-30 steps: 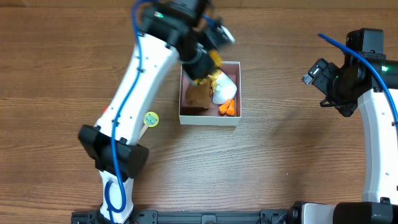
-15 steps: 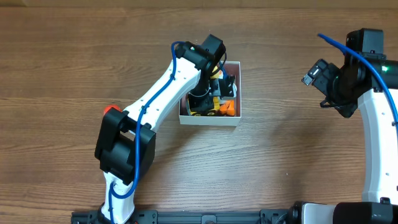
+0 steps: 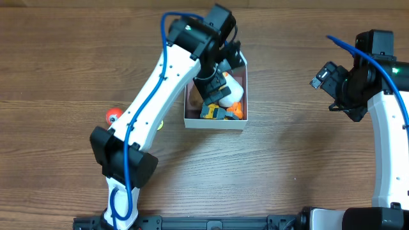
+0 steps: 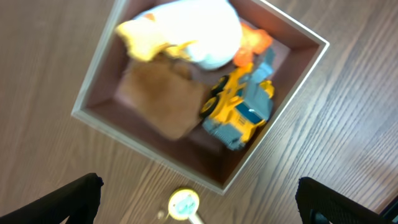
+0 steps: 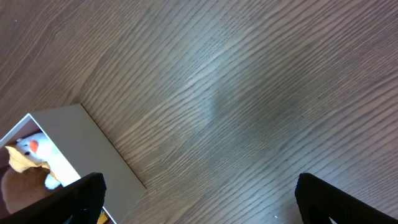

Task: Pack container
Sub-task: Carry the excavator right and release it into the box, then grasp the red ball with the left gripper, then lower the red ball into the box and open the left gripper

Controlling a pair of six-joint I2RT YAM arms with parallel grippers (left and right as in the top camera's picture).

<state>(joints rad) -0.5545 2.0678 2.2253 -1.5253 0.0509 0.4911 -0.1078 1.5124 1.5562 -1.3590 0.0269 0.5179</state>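
Hovering directly over the square, white-walled container (image 3: 215, 122) on the worktop (image 3: 287, 160), the left end effector (image 3: 215, 83) is nearer; the right end effector (image 3: 321, 78) sits well apart rightward. Left wrist: its fingers (image 4: 78, 199) stand apart, empty, above soft plush (image 4: 199, 31) and a hard plastic truck (image 4: 239, 109) inside. Right wrist: fingers (image 5: 81, 196) apart too, container corner leftward.
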